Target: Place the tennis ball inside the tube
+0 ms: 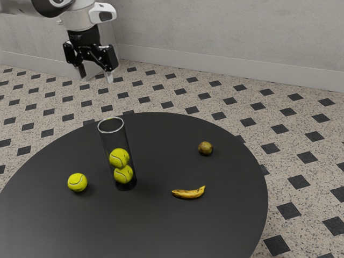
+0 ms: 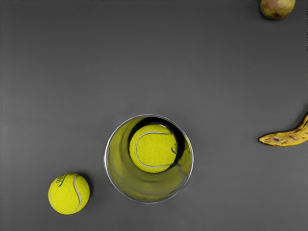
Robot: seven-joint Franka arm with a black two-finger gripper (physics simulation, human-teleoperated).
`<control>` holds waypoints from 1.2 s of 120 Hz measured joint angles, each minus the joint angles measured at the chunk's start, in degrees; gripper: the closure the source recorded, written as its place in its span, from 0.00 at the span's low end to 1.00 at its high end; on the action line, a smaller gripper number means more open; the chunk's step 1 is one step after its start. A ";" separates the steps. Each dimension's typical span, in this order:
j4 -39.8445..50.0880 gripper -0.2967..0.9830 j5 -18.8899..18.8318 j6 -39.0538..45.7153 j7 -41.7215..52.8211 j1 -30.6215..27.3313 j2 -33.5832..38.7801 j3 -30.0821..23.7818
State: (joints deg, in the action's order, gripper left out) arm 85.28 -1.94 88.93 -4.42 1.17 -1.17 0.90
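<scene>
High above the table's far side, my gripper [image 1: 97, 77] hangs with its fingers spread and nothing between them. A clear tube [image 1: 111, 141] stands upright on the table, holding two tennis balls stacked one on the other. One loose tennis ball [image 1: 77, 183] rests on the table beside the tube, toward the exterior view's left, not touching it. From above, the wrist view looks into the round mouth of the tube [image 2: 111, 177] at the upper ball inside; the loose tennis ball [image 2: 69, 194] lies beside it.
The round black table [image 1: 161, 231] also bears a banana [image 1: 188, 193] and a small brownish fruit [image 1: 205, 148], both on the exterior view's right of the tube. The wrist view shows parts of the banana [image 2: 287, 137] and fruit [image 2: 277, 7].
</scene>
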 joint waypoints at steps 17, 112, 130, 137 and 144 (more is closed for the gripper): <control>0.67 0.23 0.03 -0.04 0.09 -0.33 2.49 -0.38; 55.02 0.23 -0.22 26.30 -0.91 -10.44 23.73 0.13; 55.87 0.23 0.23 34.44 -1.29 -11.61 17.21 0.09; 56.01 0.23 0.67 36.99 -1.40 -12.42 14.83 0.07; 56.07 0.23 0.98 39.42 -1.47 -13.10 12.71 0.07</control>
State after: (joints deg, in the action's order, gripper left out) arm 141.35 -0.96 128.36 -5.89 -11.93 11.54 0.97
